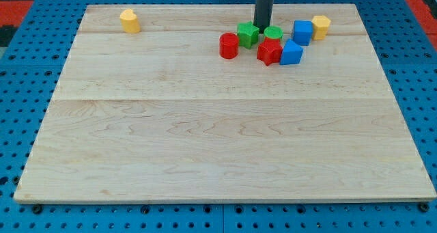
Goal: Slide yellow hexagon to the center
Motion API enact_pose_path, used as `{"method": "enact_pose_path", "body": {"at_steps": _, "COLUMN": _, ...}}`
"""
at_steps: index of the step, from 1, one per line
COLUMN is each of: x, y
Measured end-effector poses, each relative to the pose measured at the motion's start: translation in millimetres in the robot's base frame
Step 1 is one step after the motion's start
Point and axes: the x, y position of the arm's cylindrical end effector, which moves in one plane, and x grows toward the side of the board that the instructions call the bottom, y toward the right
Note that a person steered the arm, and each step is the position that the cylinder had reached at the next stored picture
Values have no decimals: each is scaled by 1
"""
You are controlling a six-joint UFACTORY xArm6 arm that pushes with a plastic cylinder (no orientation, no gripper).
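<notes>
A pale wooden board (225, 144) lay on a blue pegboard table (27, 89), and the dark rod's tip (263, 26) held nothing, standing just behind the green star (248, 34) and green cylinder (273, 34). With these clustered a red cylinder (229, 46), red star-like block (269, 52) and two blue blocks (302, 32) (291, 53). The yellow hexagon (320, 26) sat at the cluster's right end, near the top edge, another yellow block (130, 20) far left.
</notes>
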Motion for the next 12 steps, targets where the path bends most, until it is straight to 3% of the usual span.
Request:
{"method": "enact_pose_path", "body": {"at_steps": 4, "x": -5, "y": 3}}
{"method": "enact_pose_path", "body": {"at_steps": 6, "x": -12, "y": 61}}
{"method": "enact_pose_path", "body": {"at_steps": 7, "x": -31, "y": 45}}
{"method": "enact_pose_path", "body": {"at_steps": 8, "x": -41, "y": 87}}
{"method": "enact_pose_path", "body": {"at_steps": 9, "x": -33, "y": 174}}
{"method": "enact_pose_path", "body": {"at_steps": 10, "x": 7, "y": 180}}
{"method": "enact_pose_path", "body": {"at_steps": 12, "x": -48, "y": 65}}
